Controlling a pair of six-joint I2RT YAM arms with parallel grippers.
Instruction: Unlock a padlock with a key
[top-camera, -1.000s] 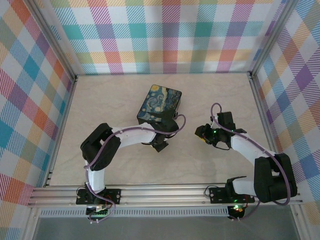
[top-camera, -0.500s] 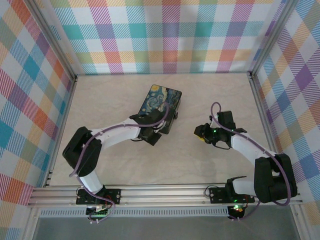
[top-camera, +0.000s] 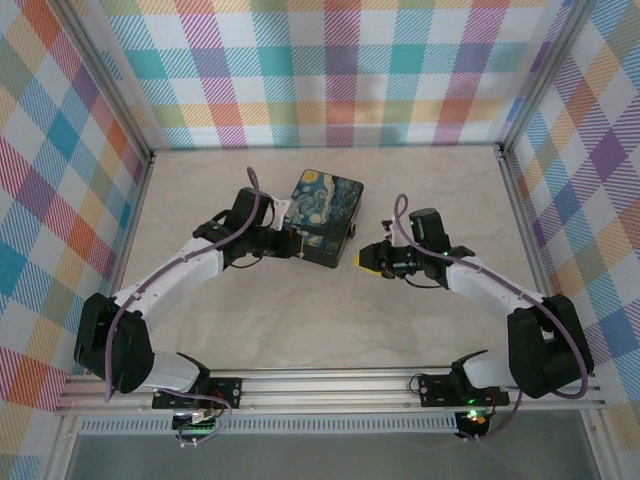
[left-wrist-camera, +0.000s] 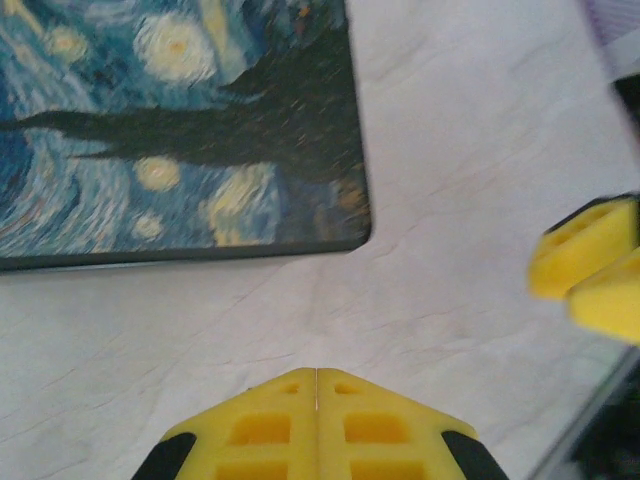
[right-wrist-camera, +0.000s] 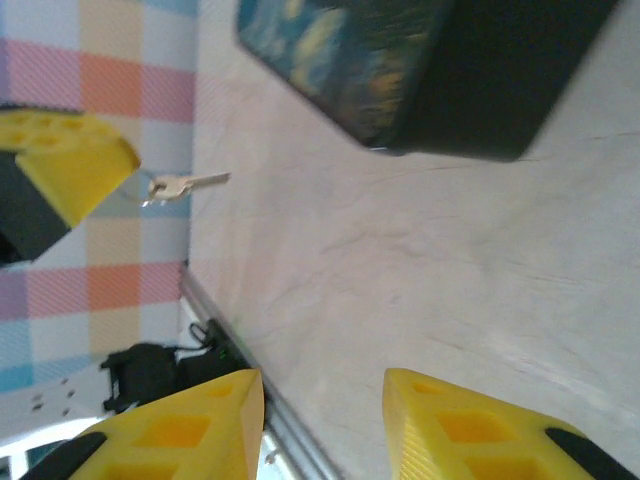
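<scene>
The left hand (left-wrist-camera: 317, 385), pinched shut on the key (right-wrist-camera: 190, 183), has swung to the left side of the box (top-camera: 325, 212) while the half-open, empty right hand (top-camera: 372, 260) has closed in opposite, likely readying a key handover.

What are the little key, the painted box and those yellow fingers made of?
The key: metal by its look, pale silvery with a slight shine. The box: smooth printed top, plain black sides; card, tin or plastic, I cannot tell. The fingers of the right gripper: probably moulded plastic, matt yellow with recessed pockets.
</scene>
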